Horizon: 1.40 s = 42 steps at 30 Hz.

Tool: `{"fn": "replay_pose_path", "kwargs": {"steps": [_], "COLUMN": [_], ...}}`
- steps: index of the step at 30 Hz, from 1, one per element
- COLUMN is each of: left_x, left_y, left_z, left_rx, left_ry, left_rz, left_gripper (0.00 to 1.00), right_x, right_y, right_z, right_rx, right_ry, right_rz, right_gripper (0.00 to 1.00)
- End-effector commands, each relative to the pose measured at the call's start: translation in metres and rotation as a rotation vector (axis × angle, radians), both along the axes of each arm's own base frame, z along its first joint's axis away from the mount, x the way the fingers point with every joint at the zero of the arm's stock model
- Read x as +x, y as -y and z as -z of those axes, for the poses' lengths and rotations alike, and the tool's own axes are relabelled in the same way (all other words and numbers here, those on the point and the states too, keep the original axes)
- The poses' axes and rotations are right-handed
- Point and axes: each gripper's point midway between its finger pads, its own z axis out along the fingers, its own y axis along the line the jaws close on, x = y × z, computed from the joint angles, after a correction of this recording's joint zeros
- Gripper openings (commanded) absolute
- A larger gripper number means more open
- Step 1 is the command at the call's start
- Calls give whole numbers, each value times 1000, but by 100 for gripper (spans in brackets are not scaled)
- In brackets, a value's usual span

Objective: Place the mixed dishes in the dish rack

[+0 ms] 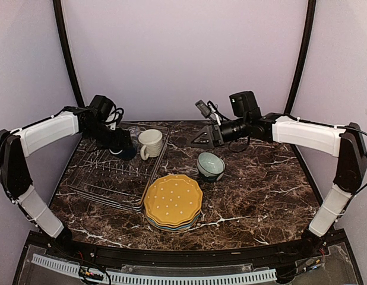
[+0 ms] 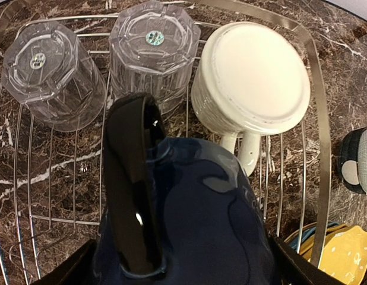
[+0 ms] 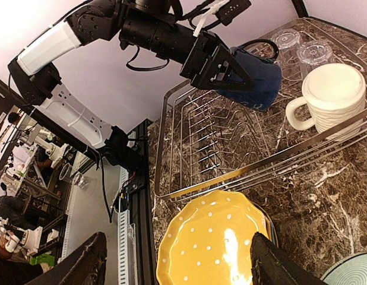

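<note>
My left gripper (image 1: 121, 145) is shut on the dark navy mug (image 1: 126, 153) and holds it over the back of the dish rack (image 1: 106, 175). The mug (image 2: 195, 214) fills the left wrist view, handle up, between my fingers. In the rack beyond it, two clear glass tumblers (image 2: 44, 74) (image 2: 151, 53) and the cream ribbed mug (image 2: 252, 80) stand upside down. The yellow white-dotted plate (image 1: 173, 199) tops a stack right of the rack; blue and cream plates lie under it. The pale green bowl (image 1: 211, 165) stands behind the stack. My right gripper (image 1: 207, 138) is open and empty, raised above the bowl.
The right wrist view shows the left gripper (image 3: 222, 68) with the navy mug (image 3: 255, 74) over the rack's prongs (image 3: 231, 127), and the yellow plate (image 3: 216, 243) below my open fingers (image 3: 278, 261). The rack's front rows of prongs hold nothing. Dark marble table (image 1: 260, 190).
</note>
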Motion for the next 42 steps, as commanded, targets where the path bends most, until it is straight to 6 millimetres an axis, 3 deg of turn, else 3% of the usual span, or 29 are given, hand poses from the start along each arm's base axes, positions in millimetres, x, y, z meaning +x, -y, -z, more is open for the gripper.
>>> {"fn": "replay_pose_path", "kwargs": {"steps": [1,8,21,33,42], "left_x": [12,25,43,55,58], "left_y": [-6,-16,-19,-21,-18], "left_z": [-15,3,35,61,57], "left_rx": [3,6,-3,-48,-62], "left_ry": [33,-12,-116,-201,-195], "left_rz": [-16,-51,-64,-103,-105], "left_gripper": [1,1,4,30,59], "right_x": [3,3,8,8,11], "right_y": [3,4,4,8,8], "right_z": [9,16,33,45,50], "right_rx": [-14,-24,-44,-55,-56], "right_ry": [14,5,-23,-41,-52], "right_rz": [8,5,8,18,17], "right_gripper": [80,80,79,79,78]}}
